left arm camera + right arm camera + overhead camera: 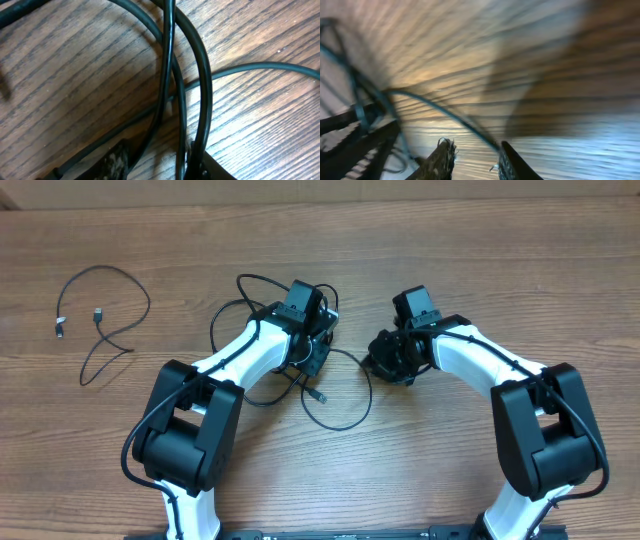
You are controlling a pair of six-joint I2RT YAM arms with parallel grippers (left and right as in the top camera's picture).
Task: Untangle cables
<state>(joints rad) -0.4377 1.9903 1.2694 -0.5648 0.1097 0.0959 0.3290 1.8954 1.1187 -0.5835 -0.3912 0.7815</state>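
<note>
A tangle of thin black cables [330, 385] lies mid-table, its loops spreading toward the front. My left gripper [316, 352] is down on the tangle. In the left wrist view its fingers [116, 161] stand apart, and two strands [202, 85] run between them, close against the right finger. My right gripper [386, 362] sits just right of the tangle. The blurred right wrist view shows that gripper [475, 160] open, with one strand [435, 107] running down to the tip of its right finger. A separate cable [105, 320] with small plug ends lies loose at the far left.
Bare wooden tabletop [480, 270] surrounds the cables. Both arm bases stand at the front edge, left [185, 430] and right [545, 430]. The two grippers are close together at mid-table.
</note>
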